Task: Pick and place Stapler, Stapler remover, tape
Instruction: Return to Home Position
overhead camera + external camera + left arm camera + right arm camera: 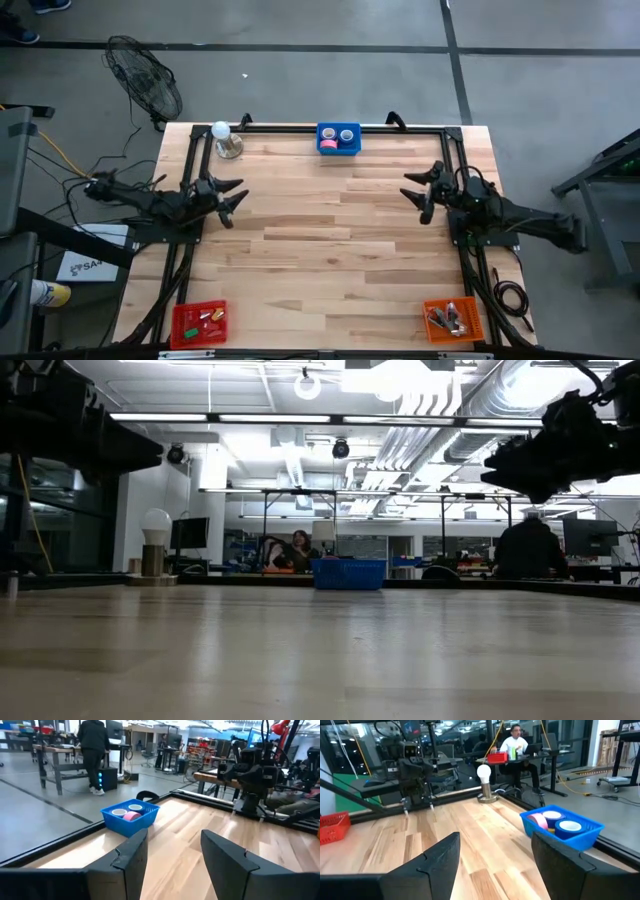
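Observation:
The tape rolls lie in a blue basket (338, 138) at the middle of the table's far edge: a pink roll (538, 820) and two blue rolls (568, 826) show in the right wrist view. My left gripper (238, 196) hovers open over the table's left side. My right gripper (412, 190) hovers open over the right side. Both point level toward the table's middle, with nothing between their fingers (131, 857) (440, 860). A red basket (198, 323) and an orange basket (452, 318) hold small things. I cannot tell which is the stapler or the stapler remover.
A round white lamp (227, 140) stands at the far left corner. A black frame (300, 128) runs along the table's far and side edges. The red basket sits at the near left corner, the orange at the near right. People sit and stand beyond the table (530, 550).

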Controlling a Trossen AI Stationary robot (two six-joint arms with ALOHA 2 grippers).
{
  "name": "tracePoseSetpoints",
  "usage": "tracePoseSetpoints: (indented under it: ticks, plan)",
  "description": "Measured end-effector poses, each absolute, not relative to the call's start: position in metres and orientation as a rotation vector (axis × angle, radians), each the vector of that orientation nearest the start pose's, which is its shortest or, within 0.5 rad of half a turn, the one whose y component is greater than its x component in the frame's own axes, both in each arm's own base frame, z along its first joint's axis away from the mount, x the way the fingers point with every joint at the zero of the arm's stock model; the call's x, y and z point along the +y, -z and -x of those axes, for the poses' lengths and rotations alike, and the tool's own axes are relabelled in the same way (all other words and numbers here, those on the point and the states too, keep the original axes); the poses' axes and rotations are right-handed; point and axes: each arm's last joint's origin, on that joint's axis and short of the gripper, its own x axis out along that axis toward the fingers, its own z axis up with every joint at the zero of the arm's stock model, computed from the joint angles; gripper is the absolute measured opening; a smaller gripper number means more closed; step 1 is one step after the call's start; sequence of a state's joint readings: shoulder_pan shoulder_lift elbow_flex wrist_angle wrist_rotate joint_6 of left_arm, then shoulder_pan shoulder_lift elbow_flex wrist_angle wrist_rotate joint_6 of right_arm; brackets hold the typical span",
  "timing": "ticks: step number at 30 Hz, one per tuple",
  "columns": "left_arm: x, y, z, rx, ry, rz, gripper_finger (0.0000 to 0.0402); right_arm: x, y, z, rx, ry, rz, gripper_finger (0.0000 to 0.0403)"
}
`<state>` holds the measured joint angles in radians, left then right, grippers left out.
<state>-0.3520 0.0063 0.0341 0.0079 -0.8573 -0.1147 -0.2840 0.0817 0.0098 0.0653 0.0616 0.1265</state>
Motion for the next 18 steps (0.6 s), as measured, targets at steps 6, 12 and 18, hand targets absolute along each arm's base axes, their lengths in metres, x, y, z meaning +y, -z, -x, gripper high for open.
tracePoseSetpoints:
  ticks: [6,12,18]
  plan:
    - [-0.0125,-0.174,-0.0863,-0.049,-0.521,0.132,0.0179,-0.0278,-0.1662,-0.0954,-0.002,0.283,-0.119,0.0237]
    - [-0.0155,-0.1738,-0.0859,-0.047,-0.485,0.139,0.0179,-0.0281,-0.1635,-0.0973,0.033,0.278,-0.114,0.0237]
    - [-0.0158,-0.1739,-0.0862,-0.048,-0.467,0.143,0.0179,-0.0277,-0.1628,-0.0978,0.04,0.271,-0.121,0.0236]
